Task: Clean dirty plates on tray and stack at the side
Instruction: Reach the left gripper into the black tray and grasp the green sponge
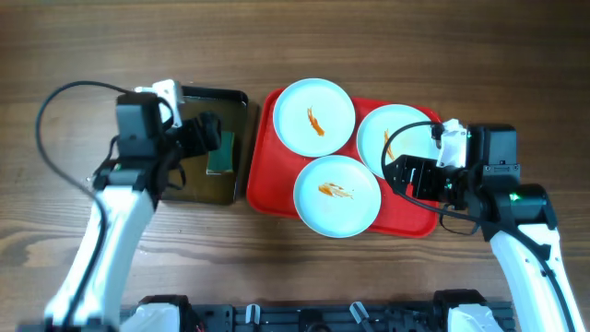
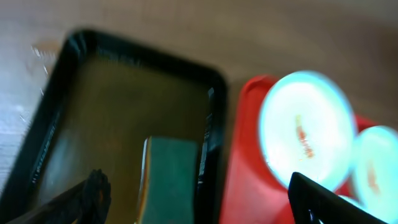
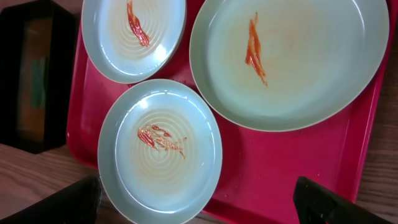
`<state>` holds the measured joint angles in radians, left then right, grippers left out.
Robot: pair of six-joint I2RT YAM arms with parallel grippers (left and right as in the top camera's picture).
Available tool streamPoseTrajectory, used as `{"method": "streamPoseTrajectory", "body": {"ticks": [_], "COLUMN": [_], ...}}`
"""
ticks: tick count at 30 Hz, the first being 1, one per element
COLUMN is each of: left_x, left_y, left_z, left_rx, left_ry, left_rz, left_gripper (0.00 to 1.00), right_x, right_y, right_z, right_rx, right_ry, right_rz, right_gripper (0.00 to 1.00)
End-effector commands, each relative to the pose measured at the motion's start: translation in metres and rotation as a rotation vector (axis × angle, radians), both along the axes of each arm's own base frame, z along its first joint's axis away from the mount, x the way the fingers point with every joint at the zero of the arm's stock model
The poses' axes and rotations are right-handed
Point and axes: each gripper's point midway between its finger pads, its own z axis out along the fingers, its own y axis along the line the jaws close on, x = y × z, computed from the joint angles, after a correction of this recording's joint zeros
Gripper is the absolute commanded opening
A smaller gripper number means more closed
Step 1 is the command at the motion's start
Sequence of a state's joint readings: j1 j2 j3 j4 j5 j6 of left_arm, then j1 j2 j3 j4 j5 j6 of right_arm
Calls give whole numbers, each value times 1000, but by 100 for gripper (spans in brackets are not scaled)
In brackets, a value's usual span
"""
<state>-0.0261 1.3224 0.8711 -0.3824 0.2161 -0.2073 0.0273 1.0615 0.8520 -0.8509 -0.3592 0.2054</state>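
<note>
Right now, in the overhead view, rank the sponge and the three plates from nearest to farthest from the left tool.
1. green sponge, beside the left tool
2. back plate, far-left on the tray
3. front plate, near edge
4. right plate, right side

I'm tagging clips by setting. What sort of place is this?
Probably a lab tabletop staged as a dish-cleaning station: a wooden table, a red tray of sauce-smeared plates, and a black tray holding a green sponge.
</note>
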Motion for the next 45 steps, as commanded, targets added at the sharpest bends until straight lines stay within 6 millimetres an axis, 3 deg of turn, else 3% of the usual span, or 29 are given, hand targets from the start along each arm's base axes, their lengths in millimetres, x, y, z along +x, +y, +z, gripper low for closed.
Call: {"method": "streamPoseTrajectory", "body": {"ticks": [1,3,5,10,13,16,21,24,35,41,45], "left_x": [10,9,5,-3,-4,-7,-7,-10,-18,-12,-18], "left_y": [-11,-17,-25,-36,-36,-31,-4,12,13,13,13], "left_z": [-52,-87,-109,-135,-137,-139,-142,-143,-143,-110,-112], "left_rx": [64,78,83,97,98,126,261,325,319,283,283], "left_ry": [109,192,246,313,319,334,344,359,393,316,343], "left_rz": [-58,-73,-95,-128,-131,-115,-32,43,58,111,111], "left_gripper": [84,81,79,69,54,47,49,43,49,48,49], "right_x": [5,4,5,5,5,5,5,5,5,5,5], "right_y": [2,2,2,2,2,2,2,2,2,2,2], "right_z": [8,8,8,8,8,8,8,8,8,8,8], "right_rx": [18,18,18,18,18,18,18,18,18,18,18], "right_ry": [-19,-19,-19,-19,-19,-19,-19,-19,-19,-19,-19], "right_rz": [-1,-1,-1,-1,-1,-1,-1,-1,-1,-1,-1], "right_gripper": [99,100,99,99,99,99,100,99,100,100,100]}}
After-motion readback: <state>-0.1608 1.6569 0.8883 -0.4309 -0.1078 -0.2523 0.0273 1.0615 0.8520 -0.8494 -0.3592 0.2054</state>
